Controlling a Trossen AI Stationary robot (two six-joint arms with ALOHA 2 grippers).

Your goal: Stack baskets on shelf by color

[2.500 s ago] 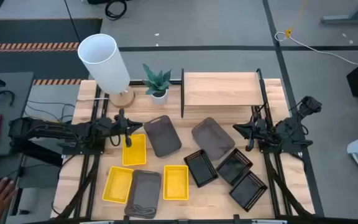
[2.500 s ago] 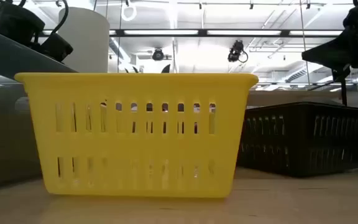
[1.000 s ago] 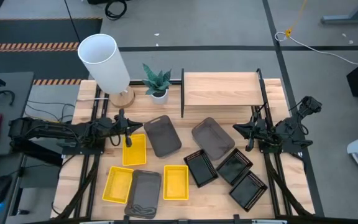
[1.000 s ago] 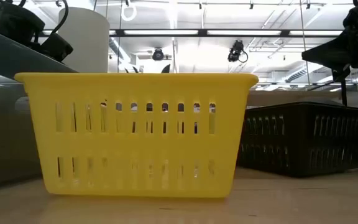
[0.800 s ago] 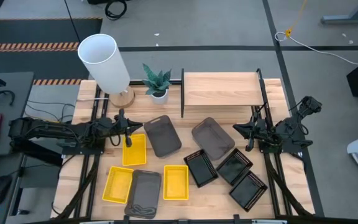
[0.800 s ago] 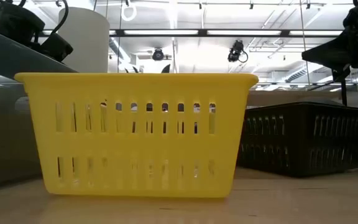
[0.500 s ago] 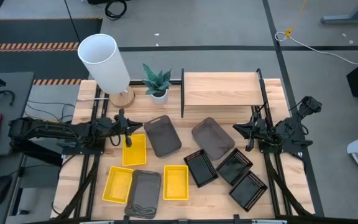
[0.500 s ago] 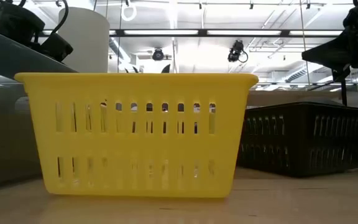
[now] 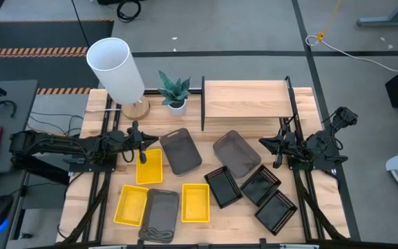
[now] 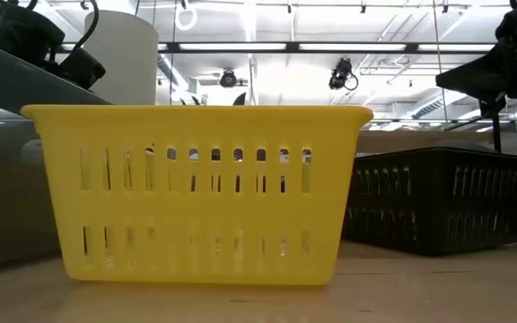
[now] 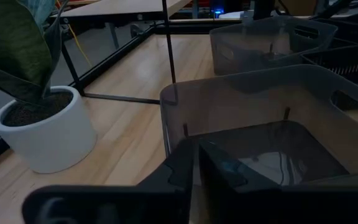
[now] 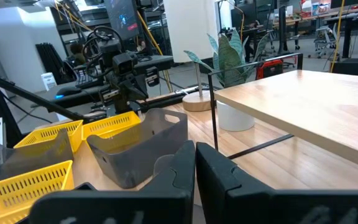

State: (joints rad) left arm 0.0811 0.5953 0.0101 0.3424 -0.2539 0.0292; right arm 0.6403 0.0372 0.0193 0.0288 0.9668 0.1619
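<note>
Nine baskets lie on the wooden table in the high view. Three are yellow [image 9: 149, 166] [image 9: 131, 205] [image 9: 195, 203], three grey [image 9: 180, 149] [image 9: 237, 153] [image 9: 162, 214] and three black mesh [image 9: 223, 185] [image 9: 260, 185] [image 9: 276, 211]. The shelf [image 9: 246, 99] stands at the far side with nothing on its board. My left gripper [image 9: 145, 144] hangs shut over the far end of a yellow basket, beside a grey basket [image 11: 260, 124]. My right gripper [image 9: 265, 144] hangs shut just right of the other grey basket [image 12: 135, 149]. Neither touches anything.
A white lamp [image 9: 116, 69] and a potted plant [image 9: 175, 93] stand at the far left, next to the shelf. In the low view a yellow basket [image 10: 196, 193] fills the foreground, with a black basket [image 10: 438, 202] behind it on the right.
</note>
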